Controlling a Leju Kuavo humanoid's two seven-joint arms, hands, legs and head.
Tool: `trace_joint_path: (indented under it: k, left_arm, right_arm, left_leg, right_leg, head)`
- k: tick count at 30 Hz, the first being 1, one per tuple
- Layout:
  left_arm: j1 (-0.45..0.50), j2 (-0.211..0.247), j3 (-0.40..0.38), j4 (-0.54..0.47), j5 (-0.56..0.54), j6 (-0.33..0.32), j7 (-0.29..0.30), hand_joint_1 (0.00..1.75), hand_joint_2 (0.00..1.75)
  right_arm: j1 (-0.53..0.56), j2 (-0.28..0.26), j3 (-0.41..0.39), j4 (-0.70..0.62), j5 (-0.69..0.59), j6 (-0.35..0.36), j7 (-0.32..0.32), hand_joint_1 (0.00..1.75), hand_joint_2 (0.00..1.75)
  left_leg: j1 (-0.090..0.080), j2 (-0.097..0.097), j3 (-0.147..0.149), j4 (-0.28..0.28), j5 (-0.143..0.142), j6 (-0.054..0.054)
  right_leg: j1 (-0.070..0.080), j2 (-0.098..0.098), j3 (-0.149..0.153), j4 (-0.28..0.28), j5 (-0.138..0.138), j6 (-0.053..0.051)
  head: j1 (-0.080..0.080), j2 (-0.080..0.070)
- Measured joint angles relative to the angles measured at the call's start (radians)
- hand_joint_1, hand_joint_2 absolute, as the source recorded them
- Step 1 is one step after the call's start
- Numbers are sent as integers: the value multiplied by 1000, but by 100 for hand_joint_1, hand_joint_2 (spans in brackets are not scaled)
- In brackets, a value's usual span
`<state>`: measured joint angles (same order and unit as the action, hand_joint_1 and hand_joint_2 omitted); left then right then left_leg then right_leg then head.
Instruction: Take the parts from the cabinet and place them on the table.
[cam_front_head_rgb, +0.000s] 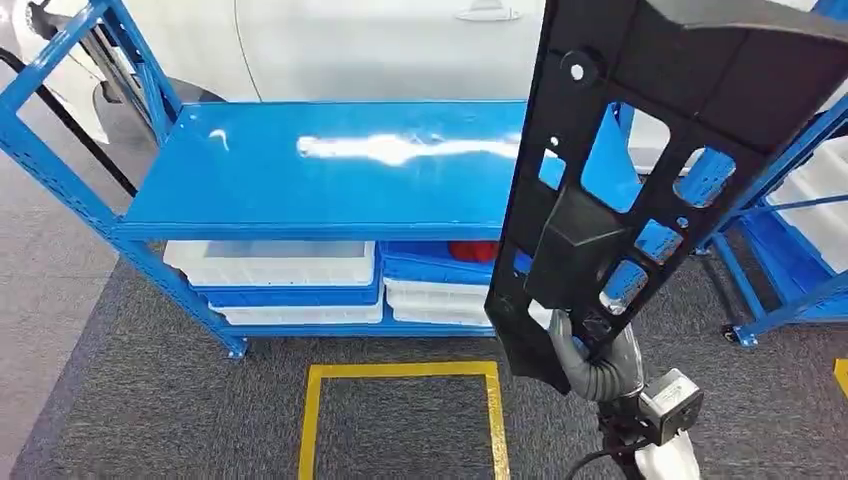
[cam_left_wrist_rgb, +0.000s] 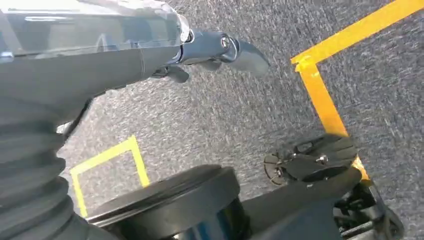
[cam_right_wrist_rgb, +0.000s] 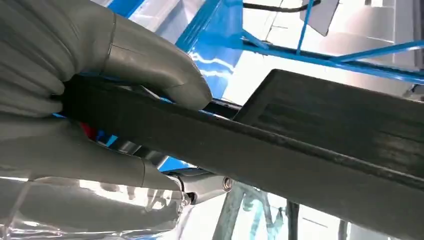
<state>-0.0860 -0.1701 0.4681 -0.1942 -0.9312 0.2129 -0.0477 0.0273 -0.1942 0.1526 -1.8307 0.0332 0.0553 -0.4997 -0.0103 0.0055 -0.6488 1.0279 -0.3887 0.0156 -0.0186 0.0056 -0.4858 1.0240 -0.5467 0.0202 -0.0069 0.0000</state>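
Note:
A large black plastic part (cam_front_head_rgb: 640, 170) with several cut-outs stands upright in front of me, its top reaching the upper right corner of the head view. My right hand (cam_front_head_rgb: 590, 360) grips its lower edge from below. In the right wrist view the thumb and fingers of that hand (cam_right_wrist_rgb: 100, 100) clamp the part's thin black edge (cam_right_wrist_rgb: 300, 145). The part hangs just before the right end of the blue table top (cam_front_head_rgb: 330, 170), which is bare and glossy. My left hand (cam_left_wrist_rgb: 100, 70) hangs over the grey carpet with its fingers (cam_left_wrist_rgb: 240, 52) stretched out and nothing in them.
White and blue bins (cam_front_head_rgb: 275, 265) sit on the lower shelf under the table, with something red (cam_front_head_rgb: 470, 250) in the upper blue one. A yellow tape square (cam_front_head_rgb: 400, 400) marks the carpet before the table. Another blue rack (cam_front_head_rgb: 800, 240) stands at the right, and a white car (cam_front_head_rgb: 380, 40) behind.

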Motion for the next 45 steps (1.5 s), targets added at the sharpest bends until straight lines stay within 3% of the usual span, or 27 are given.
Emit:
trace_joint_path:
  k: [4, 6, 7, 9, 14, 15, 16, 17, 18, 21, 22, 23, 25, 26, 27, 29, 30, 31, 32, 33, 36, 37, 38, 39, 41, 43, 45]
  left_arm:
    - [4, 1, 2, 0, 1, 0, -3, 0, 175]
    - [1, 1, 3, 0, 1, -1, -4, 0, 175]
    - [-2, 1, 3, 0, 1, -1, -5, 0, 175]
    - [-4, 1, 4, 0, 0, -3, -8, 0, 175]
    - [-4, 1, 4, 0, 0, -4, -8, 0, 175]
    - [-4, 0, 4, 0, -3, -5, -8, 0, 175]
    - [-2, 0, 4, 0, -6, -6, -8, 0, 175]
    - [0, 1, 4, -1, -6, -7, -8, 0, 175]
    - [-1, 0, 4, -1, -8, -7, -8, 0, 175]
    - [5, -8, 4, -1, -12, -11, -13, 0, 175]
    - [8, -12, 4, -1, -14, -10, -19, 0, 175]
    - [11, -12, 4, -1, -19, -6, -19, 0, 175]
    - [16, -14, 4, -1, -29, 1, -12, 0, 175]
    - [16, -14, 3, -1, -33, 2, -6, 0, 175]
    - [16, -14, 2, -1, -34, 3, -1, 0, 175]
    - [16, -13, 3, -1, -35, 6, 3, 0, 175]
    - [14, -13, 3, -1, -35, 7, 4, 0, 175]
    - [12, -13, 3, -1, -35, 10, 2, 0, 175]
    - [14, -11, 3, -1, -35, 14, -2, 0, 175]
    - [14, -10, 3, -1, -35, 16, -5, 0, 175]
    - [11, -8, 4, -1, -37, 24, -11, 0, 175]
    - [9, -7, 4, -1, -40, 25, -11, 0, 175]
    - [9, -7, 4, -1, -42, 26, -12, 0, 175]
    - [7, -7, 4, -1, -43, 27, -14, 0, 175]
    - [-2, -5, 4, -1, -44, 27, -14, 0, 175]
    - [-5, -4, 4, -1, -48, 27, -13, 0, 175]
    - [-6, -4, 4, -1, -53, 28, -13, 0, 175]
  right_arm:
    - [7, 1, -8, -8, 2, 1, 1, 175, 175]
    - [10, 2, -8, -17, 3, 1, 2, 175, 175]
    - [12, 2, -10, -21, 4, 2, 2, 175, 175]
    - [18, 3, -13, -27, 6, 2, 2, 175, 175]
    - [23, 4, -15, -30, 6, 1, 3, 175, 175]
    - [30, 4, -16, -35, 8, 1, 3, 175, 175]
    - [37, 4, -21, -47, 9, 1, 4, 175, 175]
    - [42, 5, -24, -54, 9, 1, 3, 175, 175]
    - [47, 5, -27, -58, 9, 1, 3, 175, 175]
    - [61, 6, -33, -72, 9, 2, 3, 175, 175]
    - [69, 7, -35, -76, 9, 2, 3, 175, 175]
    - [76, 7, -40, -83, 9, 3, 4, 175, 175]
    - [92, 7, -50, -95, 9, 5, 18, 175, 175]
    - [101, 8, -52, -100, 9, 6, 21, 175, 175]
    - [111, 8, -54, -104, 9, 8, 24, 175, 175]
    - [127, 8, -59, -117, 9, 10, 33, 175, 175]
    - [135, 8, -60, -125, 10, 10, 35, 175, 175]
    - [142, 10, -63, -135, 10, 11, 35, 175, 175]
    - [143, 14, -67, -141, 9, 15, 35, 175, 175]
    - [145, 16, -70, -147, 9, 17, 34, 175, 175]
    - [147, 22, -74, -150, -7, 36, 30, 175, 175]
    - [146, 27, -75, -150, -10, 38, 29, 175, 175]
    - [143, 29, -75, -150, -12, 39, 29, 175, 175]
    - [142, 31, -75, -152, -12, 41, 29, 175, 175]
    - [147, 39, -75, -159, -12, 40, 27, 175, 175]
    - [154, 44, -79, -167, -12, 40, 24, 175, 175]
    - [157, 49, -86, -177, -12, 40, 21, 175, 175]
  left_leg:
    - [5, -4, -9, -1, 25, -24]
    - [7, -5, -32, 62, -85, -38]
    - [10, -5, -48, 141, -159, -45]
    - [11, -5, -61, 277, -222, -50]
    - [11, -5, -52, 308, -210, -49]
    - [11, -5, 10, 264, -145, -40]
    - [1, -7, 167, 58, -124, -8]
    - [-4, -6, 230, -49, -168, 4]
    - [-5, -7, 239, -66, -171, -6]
    - [-7, -6, 220, -87, -136, 15]
    - [-1, 0, 214, -99, -116, 16]
    - [0, 1, 201, -102, -103, 27]
    - [-1, 9, 174, -101, -81, 26]
    - [-1, 14, 161, -97, -72, 24]
    - [-1, 21, 147, -92, -66, 23]
    - [1, 39, 123, -75, -59, 17]
    - [3, 47, 111, -63, -59, 15]
    - [1, 54, 104, -45, -63, 8]
    - [-6, 58, 90, -30, -68, 0]
    - [-9, 68, 90, -22, -70, -4]
    - [-8, 99, 89, -12, -70, -15]
    - [-2, 69, 83, -1, -85, -27]
    - [0, 32, 67, 40, -125, -34]
    - [4, 13, 40, 115, -174, -39]
    - [5, 6, -16, 270, -244, -42]
    - [5, 6, -8, 286, -222, -36]
    - [4, -5, 78, 129, -134, -21]
  right_leg:
    - [-4, -5, -31, 4, 30, -39]
    - [-4, -7, -59, 4, 55, -49]
    - [-3, -6, -78, 5, 70, -50]
    - [0, -7, -110, 6, 94, -50]
    - [1, -8, -126, 7, 106, -50]
    - [6, -7, -154, 7, 128, -48]
    - [7, -5, -176, 7, 153, -47]
    - [12, -4, -178, 7, 162, -39]
    - [9, -8, -177, 1, 172, -33]
    - [8, -8, -176, -27, 208, -10]
    - [4, -6, -186, -13, 181, -11]
    - [6, -5, -201, 26, 119, -10]
    - [4, -5, -238, 173, -1, -3]
    - [4, -5, -254, 242, -16, 2]
    - [2, -5, -260, 291, 3, 5]
    - [-6, -10, -207, 251, 78, 12]
    - [-9, -23, -145, 169, 97, 17]
    - [-13, -60, -75, 72, 88, 22]
    - [0, -99, -35, 13, 47, 22]
    - [2, -88, -42, 9, 37, -1]
    - [-1, -56, -56, 6, 45, -29]
    - [-3, -50, -60, 5, 51, -38]
    - [-4, -39, -66, 5, 56, -45]
    - [-3, -30, -73, 5, 61, -48]
    - [-1, -10, -83, 7, 69, -50]
    - [1, 14, -88, 7, 75, -50]
    - [6, 43, -87, 7, 79, -47]
  head:
    - [-4, 0]
    - [-4, 0]
    - [-4, 0]
    - [-4, 0]
    - [-4, 0]
    - [-4, 0]
    - [-4, 0]
    - [-4, 0]
    - [-4, 0]
    - [-5, 0]
    - [-5, 0]
    - [-5, 0]
    - [-5, 0]
    - [-5, 0]
    - [-5, 0]
    - [-5, 0]
    - [-5, 0]
    - [-5, 0]
    - [-4, 0]
    - [-7, 0]
    - [-6, 0]
    - [-6, 0]
    - [-6, 0]
    - [-6, 0]
    - [-6, 0]
    - [-6, 0]
    - [-6, 0]
